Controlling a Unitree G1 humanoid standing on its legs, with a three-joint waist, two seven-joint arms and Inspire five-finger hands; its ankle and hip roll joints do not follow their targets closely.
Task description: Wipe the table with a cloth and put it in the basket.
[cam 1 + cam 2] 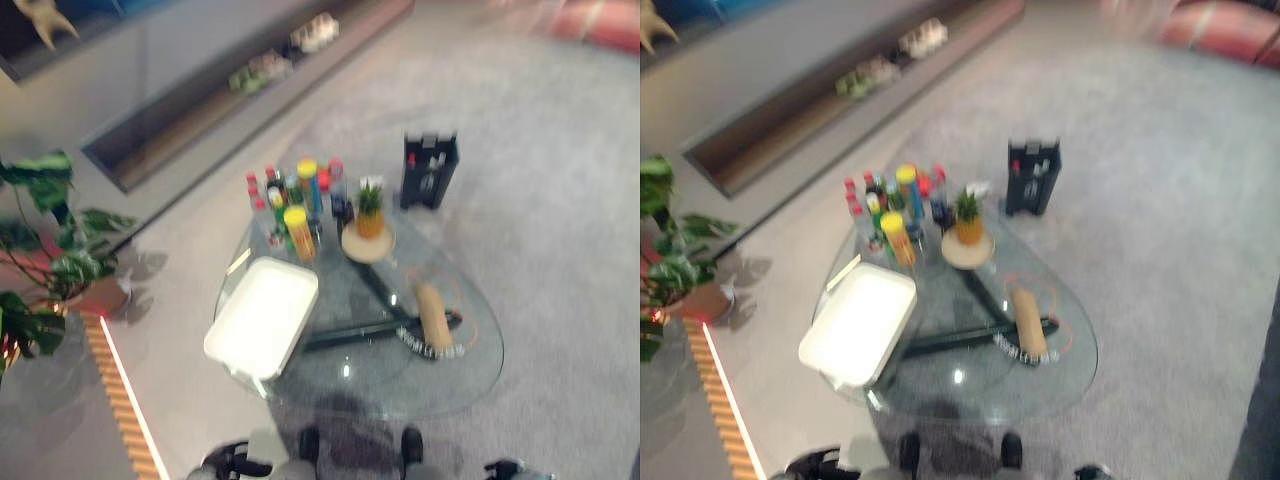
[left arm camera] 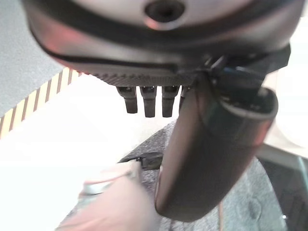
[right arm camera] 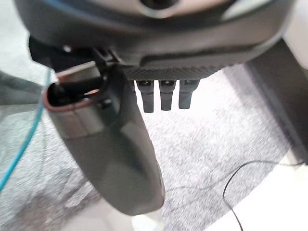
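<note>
Sitting mid-frame, one glass table (image 1: 470,375) carries one white tray (image 1: 262,316), one pineapple (image 1: 370,210), clustered bottles (image 1: 295,195); both hands, left (image 2: 211,144) and right (image 3: 106,144), hang with fingers straight, empty

tray (image 1: 262,318): white | carpet (image 1: 560,200): grey | caddy (image 1: 429,170): black | cylinder (image 1: 434,315): perhaps tan

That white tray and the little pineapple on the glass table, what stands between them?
A yellow-capped bottle stands between the white tray and the pineapple, seen in both eye views.

Clear rounded glass table (image 1: 470,380), white rectangular basket (image 1: 262,317) at its left edge, tan roll (image 1: 434,315) toward its right.
</note>
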